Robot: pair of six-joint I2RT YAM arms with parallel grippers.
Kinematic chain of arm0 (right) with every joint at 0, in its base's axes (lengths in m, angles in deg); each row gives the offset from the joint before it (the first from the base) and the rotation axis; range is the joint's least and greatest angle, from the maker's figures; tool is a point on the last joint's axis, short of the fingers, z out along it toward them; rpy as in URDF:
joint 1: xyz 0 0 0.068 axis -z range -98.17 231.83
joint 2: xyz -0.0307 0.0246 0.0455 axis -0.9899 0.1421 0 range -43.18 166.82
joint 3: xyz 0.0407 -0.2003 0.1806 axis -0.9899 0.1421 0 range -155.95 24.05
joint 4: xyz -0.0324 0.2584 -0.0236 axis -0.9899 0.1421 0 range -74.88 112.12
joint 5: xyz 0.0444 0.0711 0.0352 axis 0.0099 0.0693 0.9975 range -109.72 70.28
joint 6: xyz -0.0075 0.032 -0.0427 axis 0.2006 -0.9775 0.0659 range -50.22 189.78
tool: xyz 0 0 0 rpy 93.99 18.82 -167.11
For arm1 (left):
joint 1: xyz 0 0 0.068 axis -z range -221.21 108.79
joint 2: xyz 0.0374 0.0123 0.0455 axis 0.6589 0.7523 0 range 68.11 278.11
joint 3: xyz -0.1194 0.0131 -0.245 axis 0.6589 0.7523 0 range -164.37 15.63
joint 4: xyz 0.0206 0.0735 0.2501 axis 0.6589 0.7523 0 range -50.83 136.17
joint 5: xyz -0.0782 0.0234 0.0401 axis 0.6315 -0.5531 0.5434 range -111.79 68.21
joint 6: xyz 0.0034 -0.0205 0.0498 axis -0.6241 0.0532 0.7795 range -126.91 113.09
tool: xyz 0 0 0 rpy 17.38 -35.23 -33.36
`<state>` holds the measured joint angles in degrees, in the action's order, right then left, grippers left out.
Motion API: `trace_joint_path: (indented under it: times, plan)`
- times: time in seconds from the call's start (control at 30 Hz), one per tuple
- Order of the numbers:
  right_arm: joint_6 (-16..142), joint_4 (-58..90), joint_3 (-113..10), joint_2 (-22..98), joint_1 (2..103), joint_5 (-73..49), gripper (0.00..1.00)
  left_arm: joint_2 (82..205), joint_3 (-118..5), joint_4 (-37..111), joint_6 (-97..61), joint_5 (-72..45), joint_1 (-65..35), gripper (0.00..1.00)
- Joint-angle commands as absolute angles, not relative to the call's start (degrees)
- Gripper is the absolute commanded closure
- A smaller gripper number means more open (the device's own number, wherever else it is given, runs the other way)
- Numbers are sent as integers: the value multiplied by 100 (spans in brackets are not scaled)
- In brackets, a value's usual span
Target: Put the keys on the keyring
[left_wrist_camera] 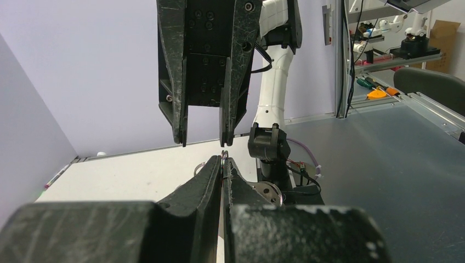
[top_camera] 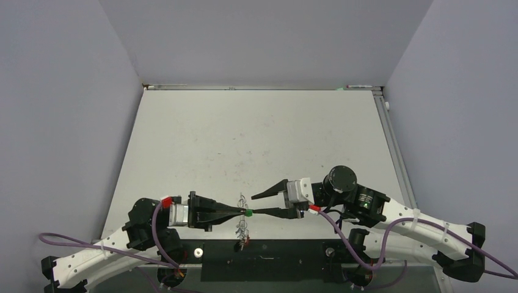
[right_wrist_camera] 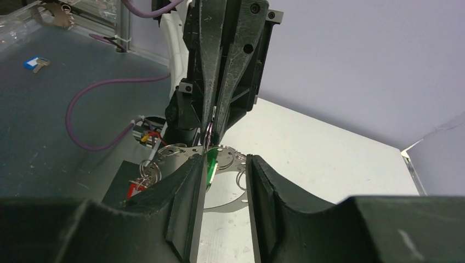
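The keyring point(top_camera: 243, 227) hangs in the air above the table's near edge, a thin silver oval with small split rings; it also shows in the right wrist view point(right_wrist_camera: 233, 156). My left gripper point(top_camera: 242, 212) is shut on one split ring point(left_wrist_camera: 224, 155) and holds it up. The green-tagged key point(top_camera: 248, 213) hangs at its tips point(right_wrist_camera: 211, 163), against the inner face of one finger of my right gripper point(right_wrist_camera: 226, 161). My right gripper point(top_camera: 255, 205) is open, facing the left one tip to tip. The red-tagged key point(right_wrist_camera: 133, 190) sits at the keyring's near end point(top_camera: 245, 242). The blue-tagged key point(right_wrist_camera: 34, 63) lies off on the dark surface.
A black base plate point(top_camera: 269, 253) runs between the arm bases just below the keyring. Grey walls close the table point(top_camera: 256, 140) on three sides. A purple cable point(right_wrist_camera: 93, 109) loops behind the left arm.
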<state>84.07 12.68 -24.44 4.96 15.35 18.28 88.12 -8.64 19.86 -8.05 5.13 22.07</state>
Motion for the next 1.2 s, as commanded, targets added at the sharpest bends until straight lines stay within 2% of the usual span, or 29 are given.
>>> trace_joint_path:
  times: [0.0, 0.2, 0.67, 0.97, 1.17]
  plan:
    - [8446, 1143, -2660, 501, 1487, 2237, 68, 8797, -1091, 1532, -912, 496, 2200, 100]
    - [8247, 956, -2574, 652, 1487, 2189, 74, 8887, -937, 1204, -959, 206, 2205, 100]
    - [8077, 642, -2464, 766, 1485, 1924, 75, 9105, -820, 872, -937, 93, 2201, 100]
    - [8042, 582, -2464, 876, 1488, 1837, 82, 9154, -788, 715, -998, 87, 2205, 100]
    - [8041, 602, -2486, 937, 1486, 1734, 92, 9183, -775, 673, -1025, 80, 2198, 100]
